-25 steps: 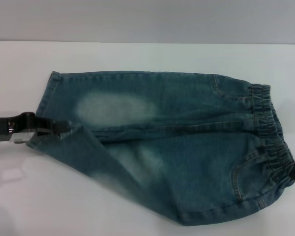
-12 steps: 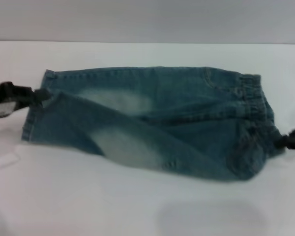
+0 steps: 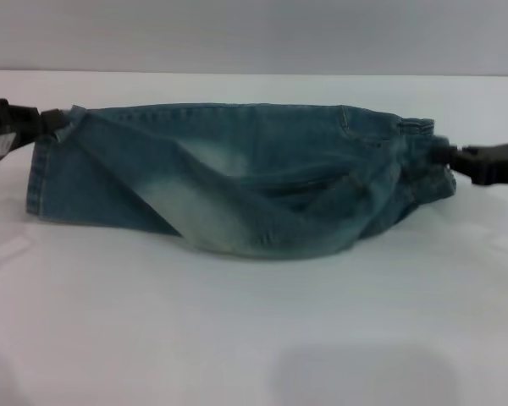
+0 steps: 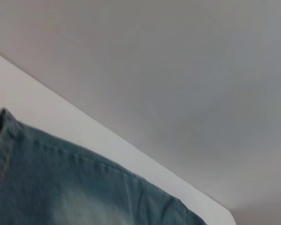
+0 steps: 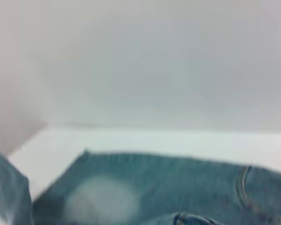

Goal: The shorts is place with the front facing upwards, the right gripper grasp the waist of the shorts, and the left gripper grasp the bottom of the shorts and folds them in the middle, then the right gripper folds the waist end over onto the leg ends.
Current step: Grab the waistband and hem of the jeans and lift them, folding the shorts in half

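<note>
One white worktop (image 3: 254, 338) fills the head view, with a grey wall (image 3: 254, 34) behind it. One pair of denim shorts (image 3: 237, 182) is stretched across the far half of the worktop, leg ends to the robot's left and waist to its right. Two grippers are in view, one at each end.

Against the frames of half a second and a second ago, the near half of the shorts has been carried up and back over the far half: the lower leg, which then lay spread toward the camera, now hangs as a sagging diagonal fold with a pale faded patch (image 3: 195, 211) across its front. Both grippers have moved back toward the wall and the garment looks narrower front to back.

The left gripper (image 3: 55, 125) is at the top corner of the leg hem and closed on the denim there. The right gripper (image 3: 444, 156) is at the bunched waistband and appears clamped on it, though its jaws are dark and hard to make out. The shorts span the gap between them, the lower edge drooping to the worktop.
</note>
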Robot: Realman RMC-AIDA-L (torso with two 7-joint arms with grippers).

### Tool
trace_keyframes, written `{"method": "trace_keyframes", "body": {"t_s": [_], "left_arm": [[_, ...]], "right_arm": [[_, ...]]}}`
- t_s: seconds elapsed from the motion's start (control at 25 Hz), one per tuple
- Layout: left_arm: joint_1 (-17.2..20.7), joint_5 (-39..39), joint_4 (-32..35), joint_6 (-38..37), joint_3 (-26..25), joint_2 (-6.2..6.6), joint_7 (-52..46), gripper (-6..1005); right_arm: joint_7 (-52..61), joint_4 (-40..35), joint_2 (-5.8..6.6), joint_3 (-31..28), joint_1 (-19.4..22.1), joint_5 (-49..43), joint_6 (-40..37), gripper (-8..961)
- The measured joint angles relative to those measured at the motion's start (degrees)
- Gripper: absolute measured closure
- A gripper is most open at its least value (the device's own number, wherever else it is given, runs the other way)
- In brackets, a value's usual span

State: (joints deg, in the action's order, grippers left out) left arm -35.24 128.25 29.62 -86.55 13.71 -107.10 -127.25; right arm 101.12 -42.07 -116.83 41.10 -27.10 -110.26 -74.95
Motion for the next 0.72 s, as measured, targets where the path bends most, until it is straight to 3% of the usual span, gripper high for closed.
{"method": "trace_keyframes", "body": {"t_s": [0.28, 0.72], "left_arm": [[0.1, -2.8, 0.0, 4.8, 0.0, -0.68, 0.6, 870], [0.2, -5.1, -0.1, 12.2, 0.0, -2.71, 5.5, 865]], "right_arm": [[-6.6, 6.5, -0.90, 0.0, -1.4, 8.8, 10.0, 954], [-10.6, 12.1, -1.89, 0.4, -6.0, 10.0, 23.1, 953]]}}
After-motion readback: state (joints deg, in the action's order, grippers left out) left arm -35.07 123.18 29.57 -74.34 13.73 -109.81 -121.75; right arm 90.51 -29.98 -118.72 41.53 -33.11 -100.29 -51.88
